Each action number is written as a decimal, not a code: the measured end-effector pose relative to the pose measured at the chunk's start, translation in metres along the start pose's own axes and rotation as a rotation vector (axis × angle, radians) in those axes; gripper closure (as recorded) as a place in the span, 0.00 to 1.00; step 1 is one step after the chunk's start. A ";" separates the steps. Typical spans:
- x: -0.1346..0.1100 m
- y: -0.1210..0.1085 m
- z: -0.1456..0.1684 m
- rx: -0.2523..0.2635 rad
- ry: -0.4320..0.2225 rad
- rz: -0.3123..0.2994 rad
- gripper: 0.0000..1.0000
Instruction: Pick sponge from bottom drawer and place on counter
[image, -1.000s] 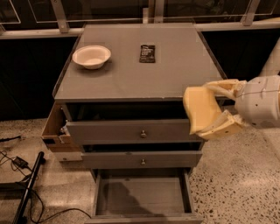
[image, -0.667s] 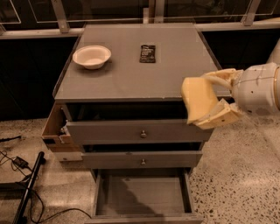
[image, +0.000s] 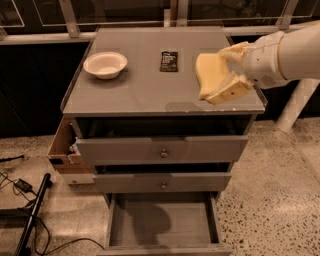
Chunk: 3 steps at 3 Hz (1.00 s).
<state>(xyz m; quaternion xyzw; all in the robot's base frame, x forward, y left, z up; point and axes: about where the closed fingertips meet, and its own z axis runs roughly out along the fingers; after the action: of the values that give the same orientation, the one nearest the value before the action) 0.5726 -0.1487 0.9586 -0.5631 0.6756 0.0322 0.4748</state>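
My gripper (image: 226, 73) comes in from the right and is shut on the sponge (image: 210, 75), a pale yellow soft block with wavy sides. It holds the sponge upright a little above the right part of the counter (image: 145, 90), the flat grey cabinet top. The sponge casts a faint shadow near the counter's front edge. The bottom drawer (image: 162, 225) is pulled out at the foot of the cabinet, and its grey floor is bare.
A white bowl (image: 105, 65) sits at the counter's back left and a black packet (image: 169, 61) at the back middle. Two knobbed drawers (image: 162, 152) are slightly open. A cardboard box (image: 62, 150) stands at the cabinet's left. Cables (image: 22, 200) lie on the floor.
My gripper has lifted the sponge from in front of the upper drawer up and back to above the counter's right part.
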 end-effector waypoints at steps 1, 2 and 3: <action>0.001 -0.021 0.031 -0.008 0.000 0.037 1.00; 0.012 -0.036 0.058 -0.025 0.021 0.092 1.00; 0.031 -0.045 0.087 -0.047 0.036 0.174 1.00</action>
<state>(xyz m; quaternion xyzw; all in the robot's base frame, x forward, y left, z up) 0.6635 -0.1373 0.9127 -0.5136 0.7295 0.0790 0.4448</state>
